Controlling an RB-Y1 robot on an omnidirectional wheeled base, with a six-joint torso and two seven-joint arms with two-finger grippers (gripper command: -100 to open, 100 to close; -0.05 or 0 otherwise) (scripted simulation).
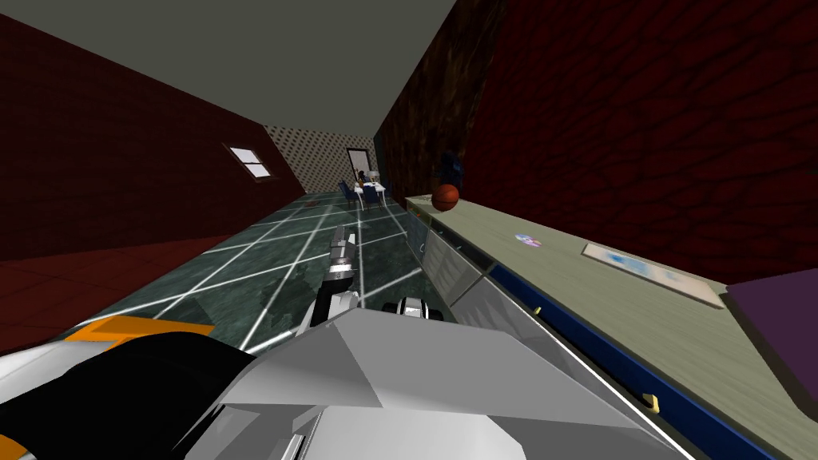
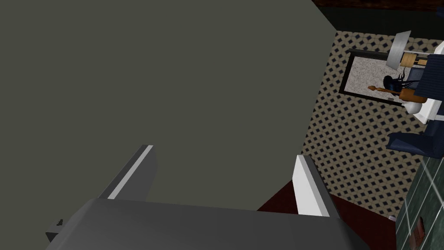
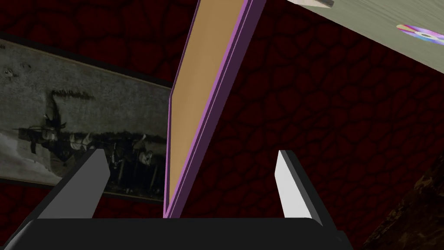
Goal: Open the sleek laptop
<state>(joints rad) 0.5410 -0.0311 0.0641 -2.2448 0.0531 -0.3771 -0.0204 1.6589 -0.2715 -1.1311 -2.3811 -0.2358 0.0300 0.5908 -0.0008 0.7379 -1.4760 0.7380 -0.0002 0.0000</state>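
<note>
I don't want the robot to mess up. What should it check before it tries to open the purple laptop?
1. Right gripper open: ok.
2. Purple laptop lined up between its fingers: ok in the right wrist view.
3. Fingers touching the laptop: not ok, there are gaps on both sides.
4. Lid raised: cannot tell.
5. Left gripper open and off the counter, out over the floor: ok.
6. CD and basketball apart from the laptop: ok.

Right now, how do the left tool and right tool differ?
Left tool holds nothing between its fingers; right tool straddles a purple-edged slab, untouched. Left tool reaches out over the tiled floor; right tool points toward the counter. Both are open.
</note>
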